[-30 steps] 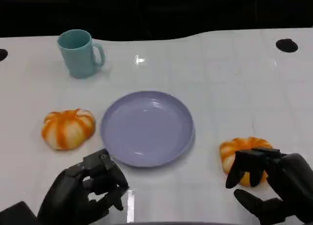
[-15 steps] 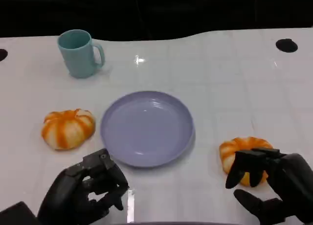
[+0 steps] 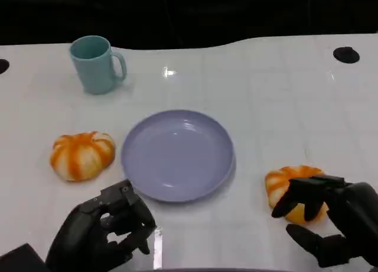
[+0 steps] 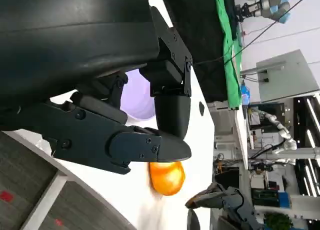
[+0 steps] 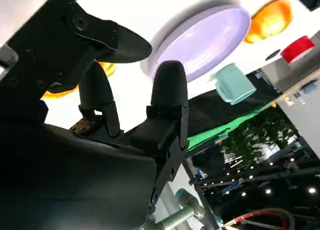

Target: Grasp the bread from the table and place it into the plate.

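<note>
Head view: white glossy table (image 3: 277, 94), round lavender plate (image 3: 177, 154) at centre. 2 orange-and-white pumpkin-shaped bread rolls; right roll (image 3: 290, 183) lies just beyond the right hand (image 3: 331, 219), its fingers (image 3: 301, 196) apart, curved over the roll, not clamped. Plate lies leftward. Left hand (image 3: 103, 233) curled, holding nothing; left roll (image 3: 81, 155) is farther off.

The plate (image 3: 177, 155) is plain lavender, both breads (image 3: 82, 155) (image 3: 292, 185) are orange with pale cream stripes, the mug (image 3: 96, 64) is teal, the hands (image 3: 106, 230) (image 3: 333, 222) are black, and the table (image 3: 266, 100) is white.
</note>
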